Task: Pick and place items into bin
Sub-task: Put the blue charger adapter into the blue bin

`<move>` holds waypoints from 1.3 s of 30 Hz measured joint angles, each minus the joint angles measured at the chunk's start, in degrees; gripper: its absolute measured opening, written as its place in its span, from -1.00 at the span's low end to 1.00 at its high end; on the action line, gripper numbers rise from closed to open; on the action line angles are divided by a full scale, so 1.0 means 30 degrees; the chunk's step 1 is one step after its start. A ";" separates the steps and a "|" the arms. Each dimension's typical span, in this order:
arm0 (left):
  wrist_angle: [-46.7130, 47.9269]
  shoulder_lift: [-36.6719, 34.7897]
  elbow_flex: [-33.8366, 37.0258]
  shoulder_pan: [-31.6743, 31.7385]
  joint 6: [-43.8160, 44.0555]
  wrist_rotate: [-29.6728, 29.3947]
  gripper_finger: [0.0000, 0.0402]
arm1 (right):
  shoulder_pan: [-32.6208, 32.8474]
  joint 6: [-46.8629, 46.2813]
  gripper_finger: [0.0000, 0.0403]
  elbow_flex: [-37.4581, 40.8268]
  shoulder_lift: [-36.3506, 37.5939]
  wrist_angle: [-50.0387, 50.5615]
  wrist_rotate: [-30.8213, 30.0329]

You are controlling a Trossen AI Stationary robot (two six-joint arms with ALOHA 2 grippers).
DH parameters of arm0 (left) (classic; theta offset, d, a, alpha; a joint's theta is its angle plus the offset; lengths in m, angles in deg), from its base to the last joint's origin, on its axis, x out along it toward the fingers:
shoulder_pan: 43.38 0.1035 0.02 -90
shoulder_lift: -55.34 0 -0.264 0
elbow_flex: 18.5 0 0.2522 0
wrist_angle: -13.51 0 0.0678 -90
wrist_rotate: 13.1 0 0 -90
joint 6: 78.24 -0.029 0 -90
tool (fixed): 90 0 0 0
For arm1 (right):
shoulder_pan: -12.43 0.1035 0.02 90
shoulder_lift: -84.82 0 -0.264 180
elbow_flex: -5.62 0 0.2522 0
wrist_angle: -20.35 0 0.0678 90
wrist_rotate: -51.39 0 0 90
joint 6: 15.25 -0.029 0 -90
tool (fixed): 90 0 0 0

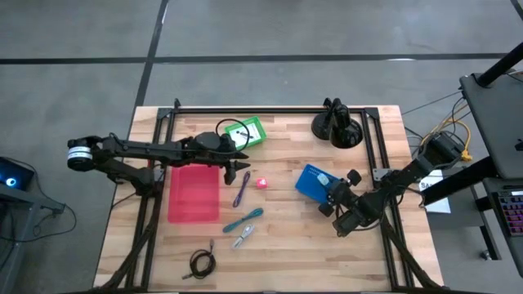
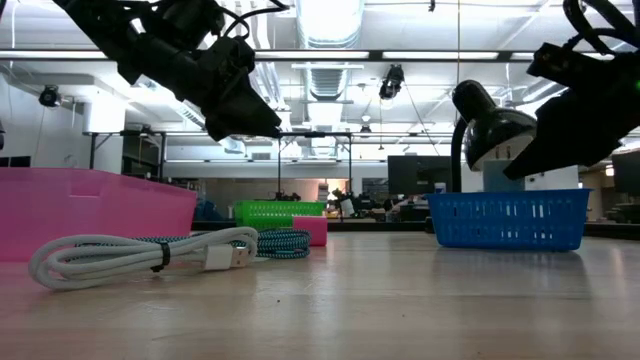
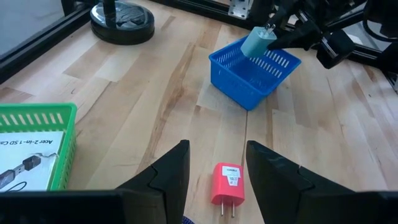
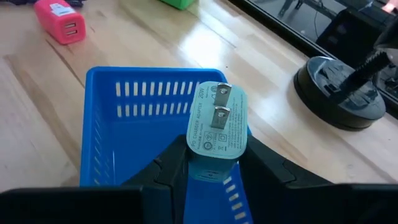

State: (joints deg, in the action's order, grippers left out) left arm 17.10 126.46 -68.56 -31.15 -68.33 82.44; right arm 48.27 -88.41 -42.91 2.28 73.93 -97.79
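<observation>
My right gripper [image 4: 211,163] is shut on a pale blue plug adapter [image 4: 216,127] and hovers over the blue basket [image 4: 134,134], near the table's right side [image 1: 331,196]. My left gripper [image 3: 216,158] is open above the table's middle [image 1: 239,167]. Its fingers stand short of the pink-red plug adapter [image 3: 227,183], which lies flat on the wood, and do not touch it. A purple cable [image 1: 242,189], a teal cable [image 1: 246,219], a white coiled cable and a black coiled cable [image 1: 202,262] lie on the table nearer the front edge. My right gripper pinches the pale blue adapter by the lower part of its body [image 4: 208,163] between its two fingers. The end with the two prongs [image 4: 219,106] points away from the gripper. The adapter is lifted clear, above the blue basket's open top.
A pink bin [image 1: 194,193] sits left of centre. A green basket [image 1: 247,132] holding a white packet stands near the far edge, a black desk lamp [image 1: 337,127] to its right. A white coiled cable [image 2: 140,255] lies close to the low camera. Bare wood lies between the baskets.
</observation>
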 joint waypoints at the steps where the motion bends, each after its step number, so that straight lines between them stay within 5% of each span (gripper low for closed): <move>1: 0.0006 0.0001 0.0000 0.0000 -0.0024 0.0007 -0.30 | -0.0029 0.0024 -0.48 0.0008 0.0000 -0.0064 -0.0006; 17: -0.0052 0.0005 0.0001 0.0001 -0.0065 -0.0007 -0.30 | -0.0139 0.5282 -0.48 0.0059 0.0918 -0.1991 0.0655; 29: -0.0032 0.0005 0.0022 0.0001 -0.0116 -0.0007 -0.30 | -0.0170 1.1742 -0.48 0.0717 0.4646 -0.5548 0.3419; 39: -0.0031 0.0005 0.0029 0.0007 -0.0116 -0.0007 -0.30 | -0.1260 1.2693 -0.48 0.3916 0.8383 -0.9202 0.5115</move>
State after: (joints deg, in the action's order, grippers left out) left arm 17.01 126.47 -68.47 -31.13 -68.68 82.42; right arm 44.49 -50.33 -31.16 27.43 46.33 -82.45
